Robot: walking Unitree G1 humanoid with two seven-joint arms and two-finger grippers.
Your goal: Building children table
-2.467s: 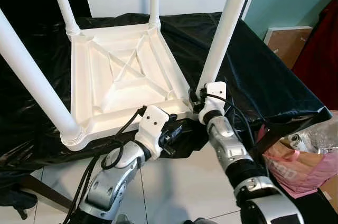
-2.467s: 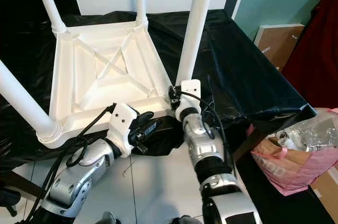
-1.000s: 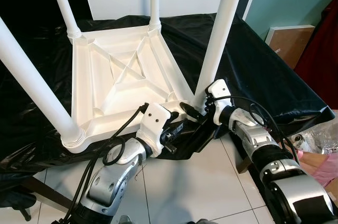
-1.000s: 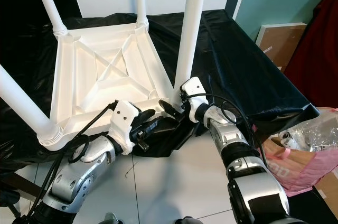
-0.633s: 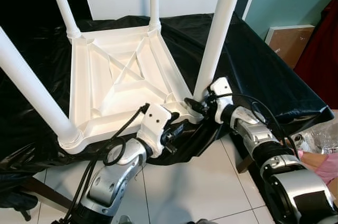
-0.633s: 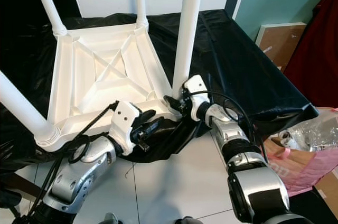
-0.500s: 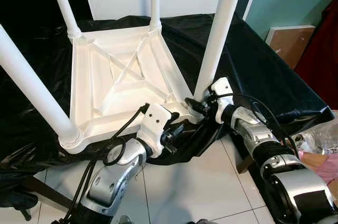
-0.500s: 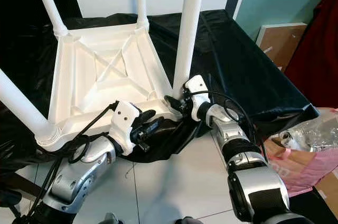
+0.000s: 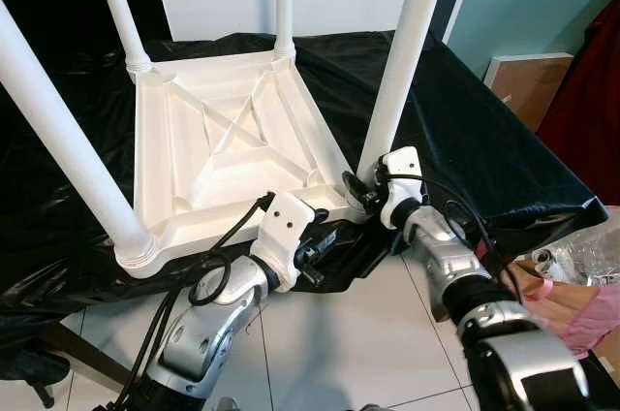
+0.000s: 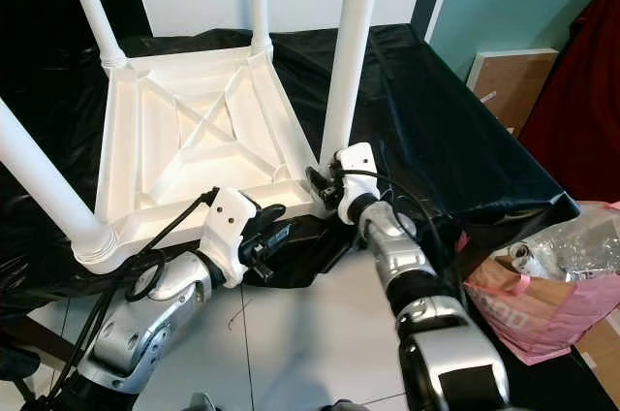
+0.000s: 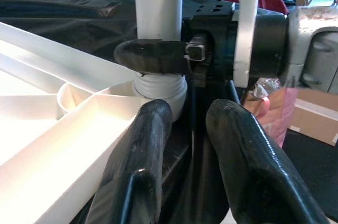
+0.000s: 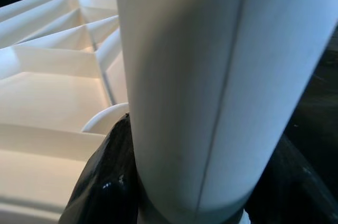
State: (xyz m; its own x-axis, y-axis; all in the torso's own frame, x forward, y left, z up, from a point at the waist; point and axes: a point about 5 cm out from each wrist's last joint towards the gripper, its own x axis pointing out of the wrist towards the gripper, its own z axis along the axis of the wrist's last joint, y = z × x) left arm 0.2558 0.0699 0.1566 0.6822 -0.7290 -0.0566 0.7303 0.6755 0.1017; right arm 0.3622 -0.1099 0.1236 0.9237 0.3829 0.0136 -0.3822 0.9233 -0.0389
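- Looking through your right wrist view, you see the white plastic near-right table leg [image 12: 211, 76] up close, with the right gripper's [image 9: 360, 190] two black fingers [image 12: 105, 182] clamped around its base, one on each side; the head views show that grip from above.
- Your left wrist view shows the left gripper's [image 11: 182, 145] fingers parted with nothing between them, pointing at the threaded base of that leg, with one right finger wrapped across the leg beyond them.
- You have the white plastic children's table [image 9: 232, 140] lying upside down on a black plastic sheet [image 9: 465, 120] that covers a raised surface; its ribbed underside faces up and the four round legs stand upright, long axes vertical.
- From the head views, the left gripper sits at the table's near edge, just beside the held leg.
- You cannot see the tops of the legs, cut off by the frame's upper edge, and the leg's threads are mostly hidden by the fingers.
- A pink bag [image 10: 523, 309] sits on the floor to your right.
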